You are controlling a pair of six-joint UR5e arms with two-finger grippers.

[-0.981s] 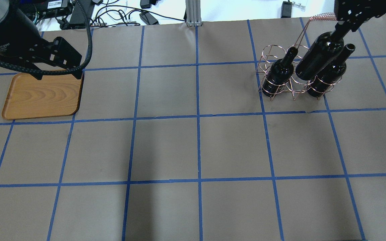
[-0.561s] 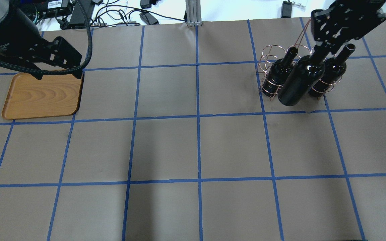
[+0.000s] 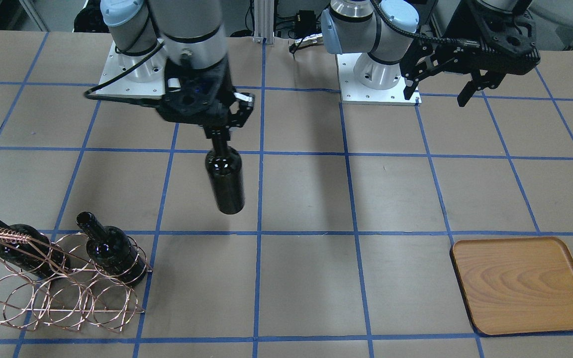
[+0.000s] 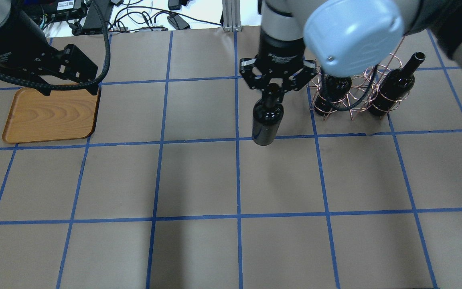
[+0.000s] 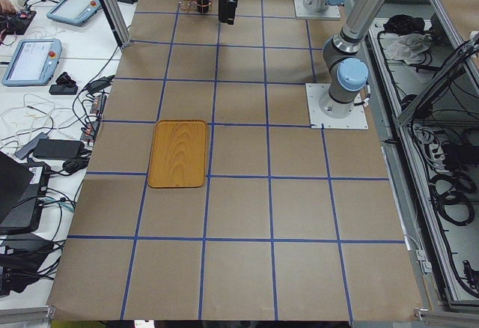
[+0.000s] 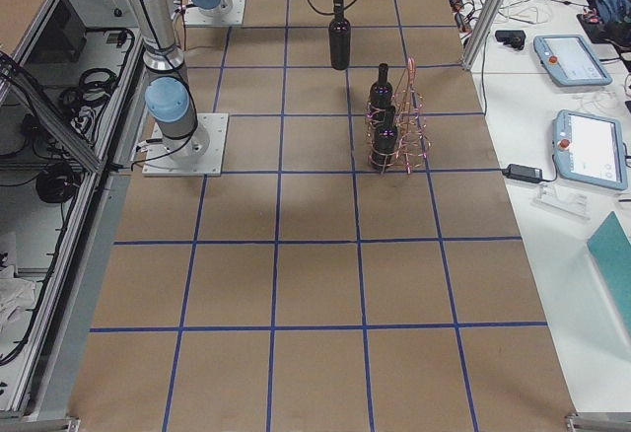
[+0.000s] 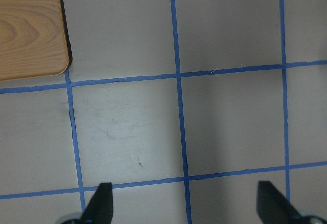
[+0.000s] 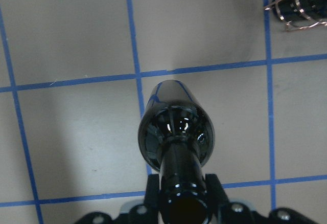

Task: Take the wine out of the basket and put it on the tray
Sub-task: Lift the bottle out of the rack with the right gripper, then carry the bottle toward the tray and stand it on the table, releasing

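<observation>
My right gripper point(image 3: 219, 133) is shut on the slim neck of a near-black wine bottle point(image 3: 225, 179). The bottle hangs upright above the table, left of the basket in the overhead view point(image 4: 266, 122). The right wrist view looks down its neck and shoulder point(image 8: 176, 127). The copper wire basket point(image 3: 67, 311) holds two more bottles point(image 3: 117, 253) point(image 3: 23, 251). The wooden tray point(image 3: 520, 283) lies empty at the far left in the overhead view point(image 4: 50, 116). My left gripper point(image 3: 438, 94) is open and empty, hovering by the tray's inner far corner point(image 7: 28, 29).
The table is brown paper with a blue tape grid. Both arm bases point(image 3: 378, 74) stand at the robot's edge. Cables and power bricks point(image 4: 142, 18) lie beyond the far edge. Tablets point(image 6: 582, 146) lie on the side bench.
My right gripper has carried the bottle out of the basket and leftward, about one grid square, toward the table's middle. The left arm has not moved.
</observation>
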